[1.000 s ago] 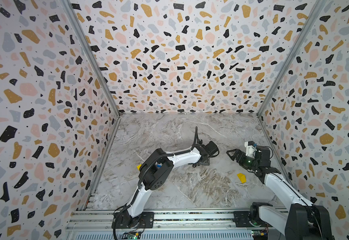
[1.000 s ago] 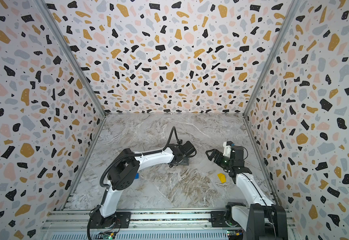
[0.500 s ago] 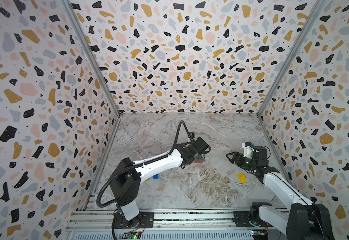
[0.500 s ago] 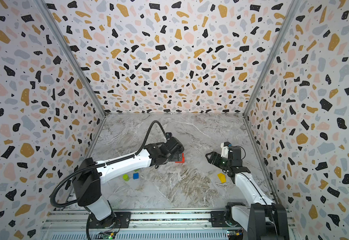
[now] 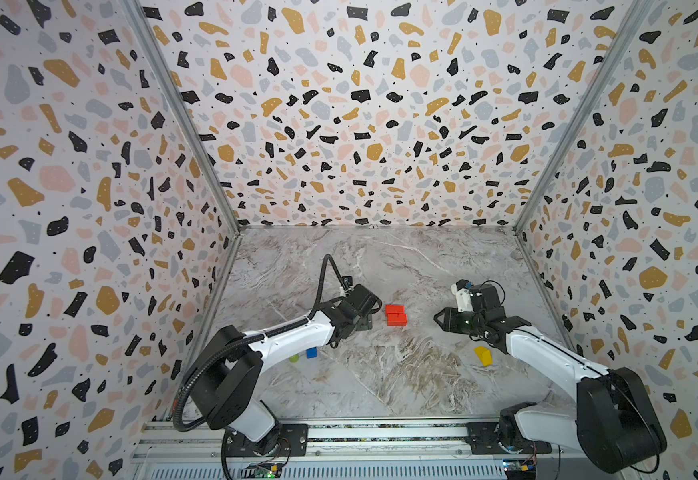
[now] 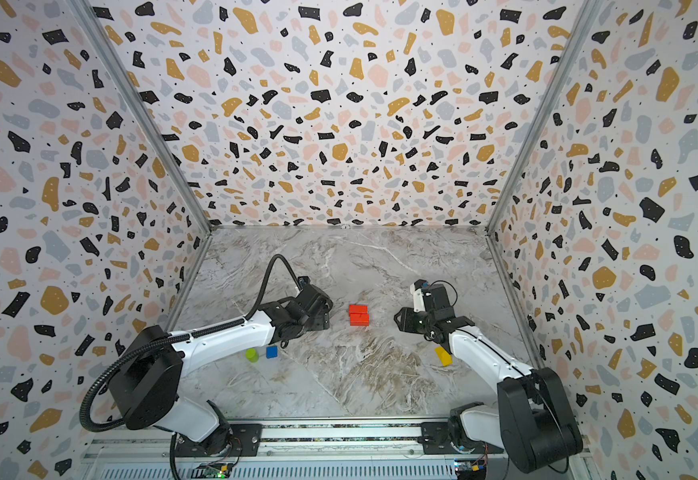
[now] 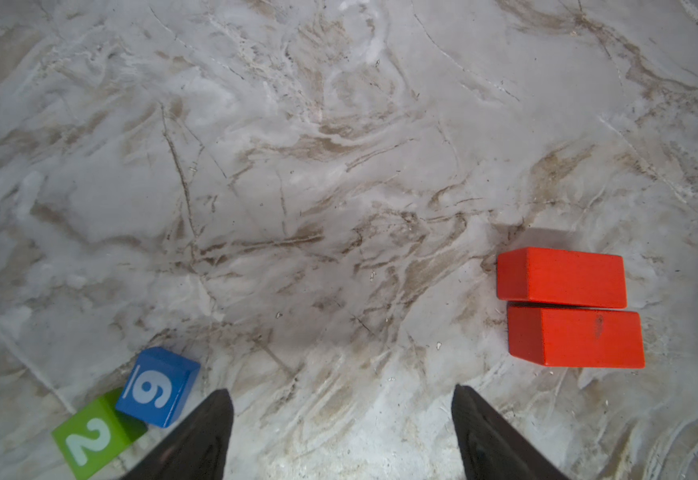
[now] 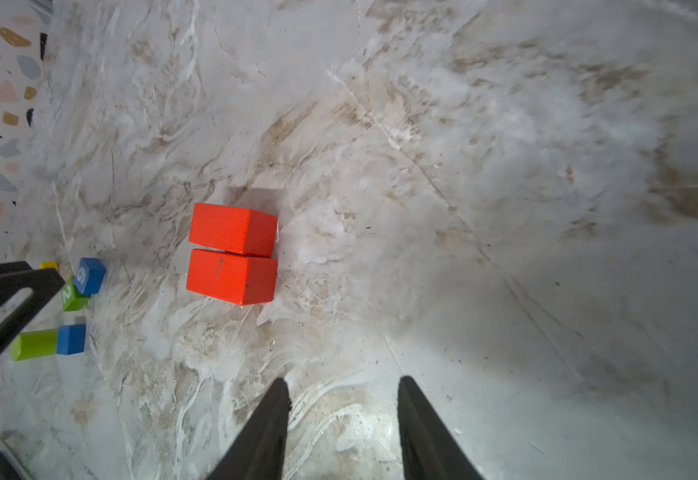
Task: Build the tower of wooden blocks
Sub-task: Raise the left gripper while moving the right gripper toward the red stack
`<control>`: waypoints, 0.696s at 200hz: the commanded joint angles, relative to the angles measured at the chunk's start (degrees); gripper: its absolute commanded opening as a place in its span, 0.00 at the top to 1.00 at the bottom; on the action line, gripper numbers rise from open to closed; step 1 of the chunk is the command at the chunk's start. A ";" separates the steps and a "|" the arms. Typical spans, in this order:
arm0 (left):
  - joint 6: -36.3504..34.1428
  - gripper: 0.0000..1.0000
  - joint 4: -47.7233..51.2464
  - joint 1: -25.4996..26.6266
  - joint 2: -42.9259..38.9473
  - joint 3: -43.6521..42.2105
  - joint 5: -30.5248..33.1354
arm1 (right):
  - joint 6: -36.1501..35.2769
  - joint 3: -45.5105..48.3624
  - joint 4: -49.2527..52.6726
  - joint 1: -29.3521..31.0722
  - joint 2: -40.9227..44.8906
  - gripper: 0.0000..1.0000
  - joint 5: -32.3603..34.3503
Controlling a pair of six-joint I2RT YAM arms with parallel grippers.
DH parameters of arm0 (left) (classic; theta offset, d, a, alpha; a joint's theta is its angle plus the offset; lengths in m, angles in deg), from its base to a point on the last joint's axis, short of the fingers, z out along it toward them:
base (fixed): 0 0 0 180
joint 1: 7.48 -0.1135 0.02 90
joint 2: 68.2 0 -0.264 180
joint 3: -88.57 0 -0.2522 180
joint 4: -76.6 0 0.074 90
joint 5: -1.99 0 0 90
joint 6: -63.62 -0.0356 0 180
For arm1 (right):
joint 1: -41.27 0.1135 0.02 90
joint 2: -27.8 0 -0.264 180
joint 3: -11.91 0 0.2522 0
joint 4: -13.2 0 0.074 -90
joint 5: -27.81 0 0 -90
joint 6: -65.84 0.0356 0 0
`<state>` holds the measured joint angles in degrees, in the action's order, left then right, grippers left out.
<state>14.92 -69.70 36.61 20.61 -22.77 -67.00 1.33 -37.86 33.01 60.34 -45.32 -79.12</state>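
Two red slabs (image 5: 395,315) (image 6: 358,315) lie flat side by side, touching, on the marble floor mid-table. My left gripper (image 5: 365,322) (image 7: 341,392) hangs just left of them, open and empty. My right gripper (image 5: 439,320) (image 8: 341,382) sits to their right, open more narrowly, nothing between its fingers. The left wrist view has the slabs (image 7: 563,278) off to one side, plus a blue cube marked 9 (image 7: 158,386) touching a green cube marked 2 (image 7: 89,440). No stacked tower is seen.
A lime cylinder (image 6: 251,354) and a plain blue cube (image 6: 271,351) rest by the left arm. A yellow wedge (image 5: 482,355) lies beside the right arm. A small yellow cube (image 8: 48,264) shows past the numbered cubes. Patterned walls enclose three sides.
The left gripper has drawn back leftward off the red slabs, leaving them uncovered on the floor. The right gripper's jaws have narrowed markedly; the left's a little.
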 commanded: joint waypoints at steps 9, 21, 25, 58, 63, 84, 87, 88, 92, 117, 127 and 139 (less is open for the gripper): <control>-2.23 0.20 -5.60 -0.37 2.70 0.48 0.10 | -0.76 -2.66 0.77 2.40 -2.11 0.56 2.52; -2.10 0.23 -7.24 -0.50 3.92 0.09 -0.78 | -0.78 -2.82 0.14 2.79 -3.33 0.56 2.59; -2.08 0.25 -7.88 -0.61 4.35 0.00 -1.11 | -0.76 -2.85 0.04 2.96 -3.68 0.56 2.53; -2.24 0.36 -10.08 -0.69 8.39 1.25 -2.39 | -0.47 -3.34 -1.27 4.57 -6.43 0.57 2.60; -2.24 0.36 -10.24 -0.69 8.84 1.55 -2.47 | -0.20 -3.44 -1.54 4.90 -6.74 0.57 2.63; -2.18 0.37 -11.56 -0.68 10.09 2.09 -3.38 | 0.32 -4.60 -1.99 6.26 -8.18 0.58 2.75; -2.11 0.37 -11.80 -0.68 10.23 2.22 -3.47 | 0.43 -4.75 -1.97 6.43 -8.40 0.58 2.71; -2.10 0.37 -11.83 -0.68 10.28 2.27 -3.50 | 0.43 -4.81 -1.98 6.51 -8.42 0.58 2.70; -2.01 0.37 -11.98 -0.72 10.43 2.39 -3.61 | 0.50 -5.09 -2.03 6.90 -8.66 0.58 2.70; -1.92 0.37 -12.55 -0.72 12.00 3.53 -4.29 | 0.87 -6.76 -2.26 8.47 -10.51 0.58 3.30; -1.88 0.38 -12.80 -0.68 12.57 4.01 -4.53 | 1.03 -7.37 -2.34 8.75 -11.32 0.58 3.21; -1.79 0.38 -13.18 -0.73 13.19 4.37 -4.75 | 1.05 -7.91 -2.38 8.79 -12.21 0.58 3.15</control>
<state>13.35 -80.28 36.18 32.70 -20.37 -70.95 1.71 -43.43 30.95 68.54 -56.34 -76.74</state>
